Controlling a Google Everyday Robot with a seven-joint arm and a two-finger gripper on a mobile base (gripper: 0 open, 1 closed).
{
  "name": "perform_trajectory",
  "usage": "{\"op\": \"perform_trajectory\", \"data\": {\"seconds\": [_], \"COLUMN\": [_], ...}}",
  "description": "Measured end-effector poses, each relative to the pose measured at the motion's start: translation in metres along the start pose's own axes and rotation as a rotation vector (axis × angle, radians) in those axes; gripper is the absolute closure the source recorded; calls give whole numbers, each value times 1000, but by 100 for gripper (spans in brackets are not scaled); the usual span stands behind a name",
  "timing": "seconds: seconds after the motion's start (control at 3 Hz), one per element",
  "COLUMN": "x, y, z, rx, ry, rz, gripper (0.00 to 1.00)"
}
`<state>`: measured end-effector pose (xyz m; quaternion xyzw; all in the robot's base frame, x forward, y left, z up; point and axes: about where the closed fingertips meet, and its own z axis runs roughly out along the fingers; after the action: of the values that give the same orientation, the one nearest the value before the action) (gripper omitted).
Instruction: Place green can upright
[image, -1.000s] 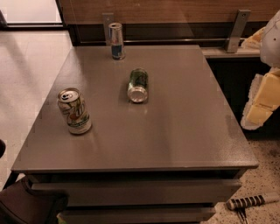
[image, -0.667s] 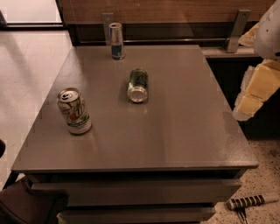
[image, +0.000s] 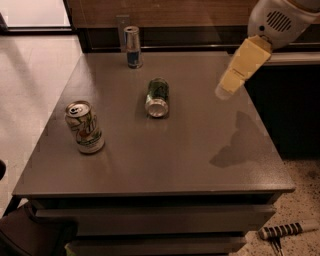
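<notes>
The green can (image: 157, 96) lies on its side mid-table (image: 150, 170), long axis running near-to-far, well to the picture's left of the gripper (image: 223, 91), which hovers over the right side, wide open.

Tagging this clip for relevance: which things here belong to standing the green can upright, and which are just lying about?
In the job: green can, on its side on the table; pincer, in the air at the view's upper right, apart from the can.
Lying about: white can, upright, front left; slim silver-and-blue can, upright at the back; striped-handled tool on the floor.
</notes>
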<state>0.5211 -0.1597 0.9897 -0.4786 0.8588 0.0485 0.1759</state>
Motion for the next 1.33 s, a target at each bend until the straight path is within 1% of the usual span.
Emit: {"op": "perform_trajectory", "data": {"seconds": [0.33,0.67,1.0,1.33], "x": [-39,-67,-82,-87], "y": [-6,-13,-17,-20], "z": [18,33,38,40], "rx": [21,44,61,62], "ry": [55,98,76,62], "rz": [89,221,348,354], "gripper": [0,0,0,0]}}
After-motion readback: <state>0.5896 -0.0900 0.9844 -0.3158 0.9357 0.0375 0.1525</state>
